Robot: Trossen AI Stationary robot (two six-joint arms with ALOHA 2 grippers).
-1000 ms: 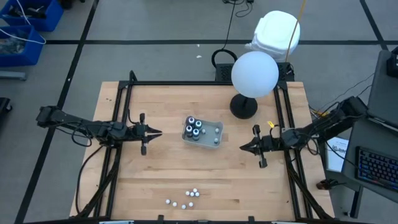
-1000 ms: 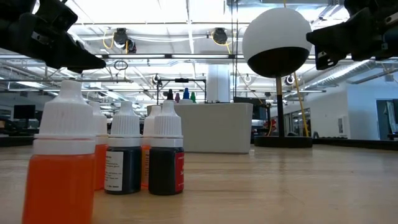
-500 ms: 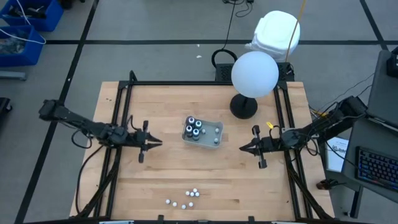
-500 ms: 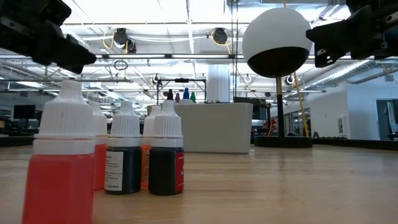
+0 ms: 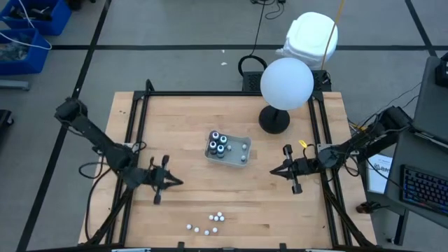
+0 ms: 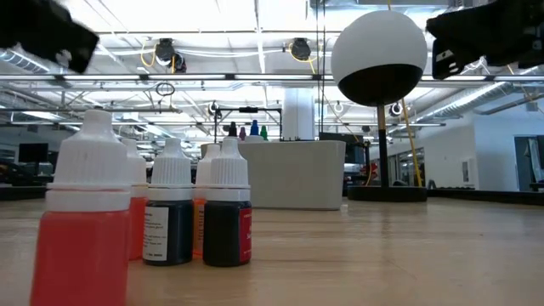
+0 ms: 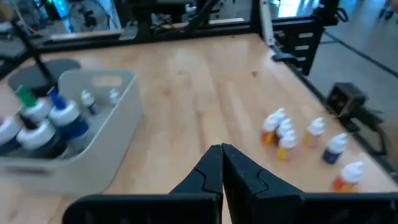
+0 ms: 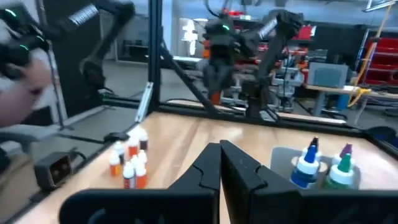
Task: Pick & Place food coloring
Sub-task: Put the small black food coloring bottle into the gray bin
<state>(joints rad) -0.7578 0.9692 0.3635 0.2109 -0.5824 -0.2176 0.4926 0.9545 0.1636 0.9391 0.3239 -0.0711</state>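
The food coloring shows in two groups. Several dark round bottles [image 5: 218, 143] with coloured tops stand in a shallow grey tray [image 5: 241, 155] at mid-table. Several tiny white-capped dropper bottles [image 5: 208, 222] with orange, red and dark contents [image 6: 170, 223] stand on their bases near the front edge. My left gripper [image 5: 180, 181] hovers shut left of centre, between the tray and the small bottles [image 7: 292, 135]; its fingertips [image 7: 222, 149] meet. My right gripper [image 5: 271, 171] hovers shut to the right of the tray, and its fingertips [image 8: 220, 146] are together.
A lamp with a white globe [image 5: 286, 82] on a dark round base [image 5: 274, 121] stands at the far right of the table. Black frame rails [image 5: 133, 140] run along the table's left, right and far sides. Bare wood [image 5: 210, 189] lies between the tray and the small bottles.
My left arm has swung toward the table's near edge, carrying its gripper from beside the tray's left end down toward the small bottles. In the low view it has slid out toward the upper left corner. The bottles and the tray have stayed put.
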